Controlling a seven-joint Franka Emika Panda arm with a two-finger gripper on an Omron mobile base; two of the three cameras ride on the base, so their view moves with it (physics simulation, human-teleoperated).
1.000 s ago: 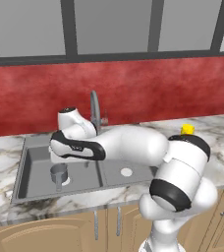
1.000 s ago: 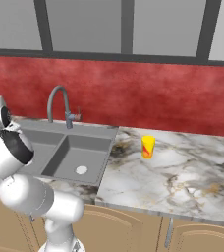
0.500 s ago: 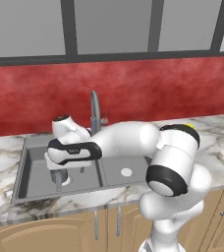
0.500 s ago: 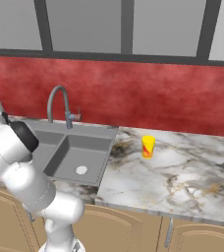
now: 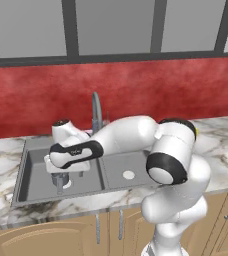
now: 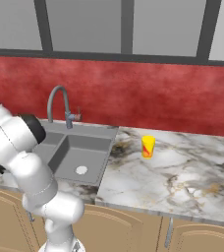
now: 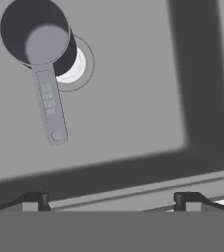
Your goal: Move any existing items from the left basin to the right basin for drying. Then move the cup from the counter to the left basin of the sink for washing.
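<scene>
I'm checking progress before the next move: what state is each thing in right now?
pot: upright in the left basin, over the drain, not gripped.
tool: open, above the left basin, holding nothing.
left basin: holds the pot.
right basin: nothing in it, drain uncovered.
cup: upright on the counter, right of the sink.
faucet: no water running.

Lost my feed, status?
Claw open, over left basin. Grey pot upright on the drain, not gripped. Yellow cup on counter. Nothing blocking.
</scene>
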